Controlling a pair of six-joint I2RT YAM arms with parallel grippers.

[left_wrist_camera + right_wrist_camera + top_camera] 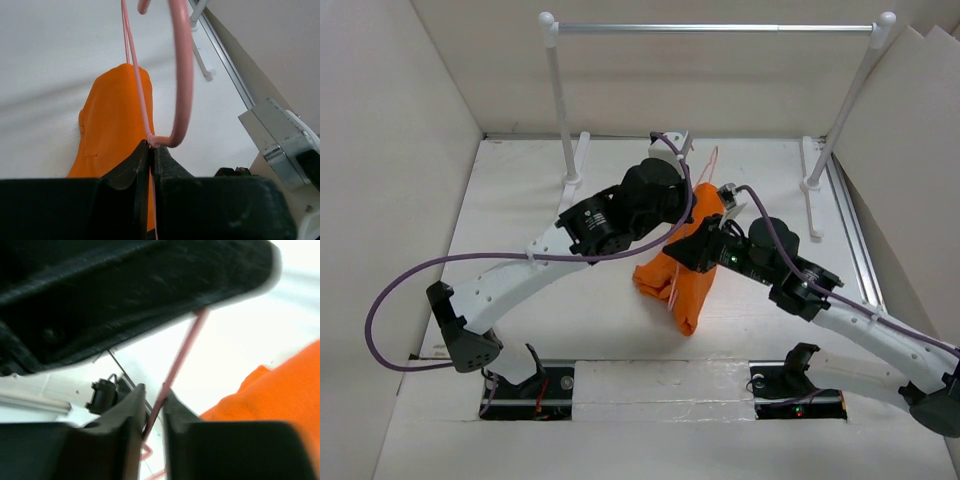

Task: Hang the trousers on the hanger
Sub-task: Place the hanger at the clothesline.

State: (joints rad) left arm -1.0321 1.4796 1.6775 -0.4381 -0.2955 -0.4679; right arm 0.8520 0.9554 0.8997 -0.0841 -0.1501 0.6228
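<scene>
Left wrist: left end effector point(151, 150) clamped on hanger point(182, 75) neck, trousers point(112, 115) hanging above worktop point(45, 60); right end effector point(152, 396) straddles a hanger wire, grip uncertain, so a tug could twist hanger and shed trousers.

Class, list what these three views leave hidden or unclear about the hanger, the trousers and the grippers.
- Left wrist view: the left gripper blocks the lower bar of the hanger.
- Top view: the arms cover most of the hanger and part of the trousers.
- Right wrist view: blurred, so whether the right gripper pinches the hanger is unclear.
- No view shows whether the trousers lie over the bar.
</scene>
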